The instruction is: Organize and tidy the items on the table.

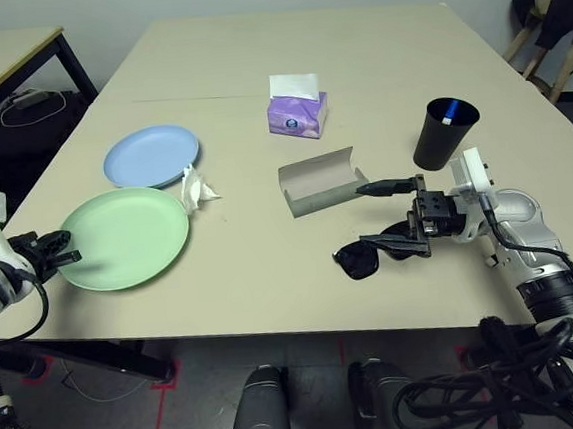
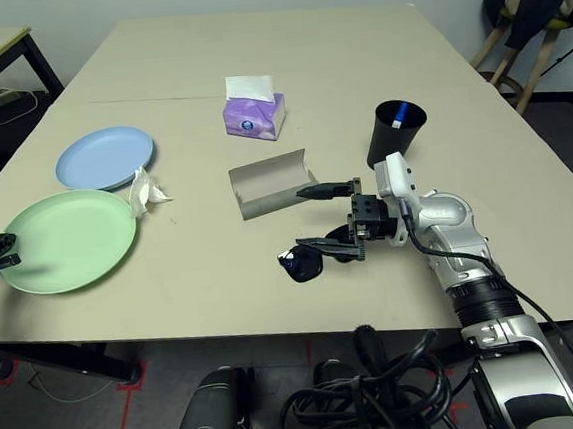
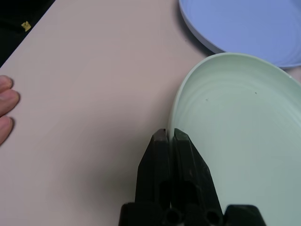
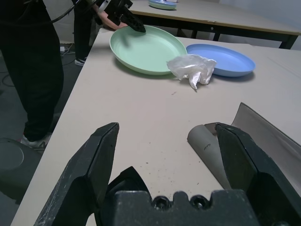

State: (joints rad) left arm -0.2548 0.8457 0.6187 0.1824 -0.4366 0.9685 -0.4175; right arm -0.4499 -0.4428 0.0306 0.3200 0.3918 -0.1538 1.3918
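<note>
The left end effector [image 3: 170, 136] is pinched shut on the near-left rim of the green plate [image 1: 128, 236], its two black fingers pressed together over the plate's edge at the left side of the counter [image 1: 272, 276]. Just behind the green plate lies the blue plate [image 1: 151, 155], and the two rims look close together or slightly overlapping. A crumpled white tissue [image 1: 198, 188] sits just beside both plates, on their right.

Near the middle of the counter, a grey glasses case [image 1: 319, 181] lies open like a trough. Farther back stands a purple tissue box [image 1: 298, 112] with a white sheet sticking out of the top.

The right end effector [image 1: 387, 211] points to the left with its fingers spread wide and holds nothing. The upper finger reaches toward the right end of the case, and the lower finger lies over the black sunglasses [image 1: 370, 255], which rest on the counter near its front edge. Whether the finger touches them cannot be told. Behind the right arm stands a black cup [image 1: 444, 132] with a blue-and-white pen [image 1: 448, 113] showing inside it.

A person's fingertips [image 3: 7, 108] rest at the counter's left edge, and a person in dark clothes [image 4: 33, 70] stands beside it.
</note>
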